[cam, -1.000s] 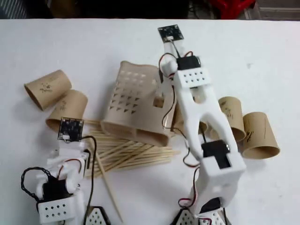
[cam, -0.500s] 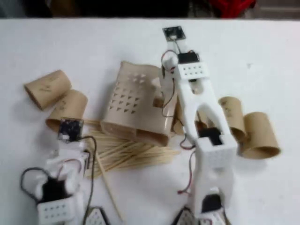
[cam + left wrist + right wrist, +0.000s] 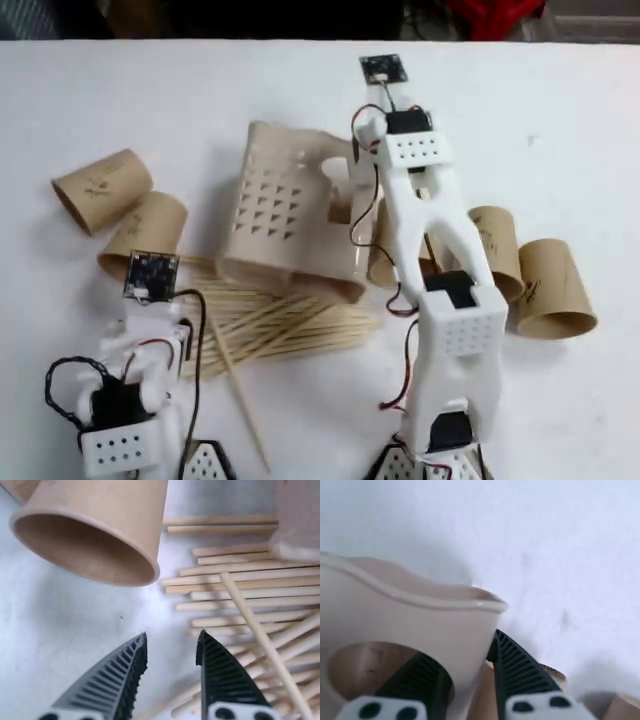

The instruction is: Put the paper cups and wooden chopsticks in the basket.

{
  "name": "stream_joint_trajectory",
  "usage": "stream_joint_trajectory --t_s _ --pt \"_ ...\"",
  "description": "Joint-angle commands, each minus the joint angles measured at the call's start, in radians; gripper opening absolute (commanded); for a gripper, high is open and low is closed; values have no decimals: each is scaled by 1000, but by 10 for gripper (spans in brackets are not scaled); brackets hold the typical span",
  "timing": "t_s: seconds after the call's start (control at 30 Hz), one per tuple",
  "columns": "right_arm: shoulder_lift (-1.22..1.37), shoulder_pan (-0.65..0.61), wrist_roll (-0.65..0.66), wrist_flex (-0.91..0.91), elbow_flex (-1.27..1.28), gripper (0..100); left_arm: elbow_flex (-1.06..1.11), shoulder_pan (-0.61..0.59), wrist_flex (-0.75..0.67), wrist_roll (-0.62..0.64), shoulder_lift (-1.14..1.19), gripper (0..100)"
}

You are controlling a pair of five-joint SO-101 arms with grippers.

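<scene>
Bare table (image 3: pixel 150 90) stretches along the far edge. Mid-table, the basket (image 3: pixel 275 215), chopsticks (image 3: pixel 290 325) on its near side, and flanking paper cups (image 3: pixel 100 188) block passage.

A beige plastic basket (image 3: pixel 285 215) with triangular holes lies tipped on its side, perforated wall up. Two brown paper cups (image 3: pixel 102 190) (image 3: pixel 148 233) lie on their sides left of the basket, touching each other. Right of it lie two more cups (image 3: pixel 495 250) (image 3: pixel 553 287), with another cup (image 3: pixel 385 262) partly hidden just beside its wall. Pale wooden chopsticks (image 3: pixel 290 325) fan out along the basket's near edge, and a single stick (image 3: pixel 240 395) lies askew across them.
</scene>
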Motion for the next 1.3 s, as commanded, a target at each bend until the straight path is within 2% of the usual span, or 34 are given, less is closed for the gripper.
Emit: stream_joint_trajectory --t_s 0.0,0.2,0.7,0.87,1.1,1.27 --pt "-185 2 -26 8 -48 15 0 7 6 14 -2 173" --pt "-349 -5 -86 8 -51 15 0 7 6 14 -2 173" --pt "-522 73 -81 -246 0 15 0 7 6 14 -2 173" --pt "-757 110 -78 -412 258 15 0 7 6 14 -2 173" --pt "-1175 65 23 -842 927 15 0 7 6 14 -2 173" --pt "-1181 28 25 -958 1042 15 0 7 6 14 -2 173"
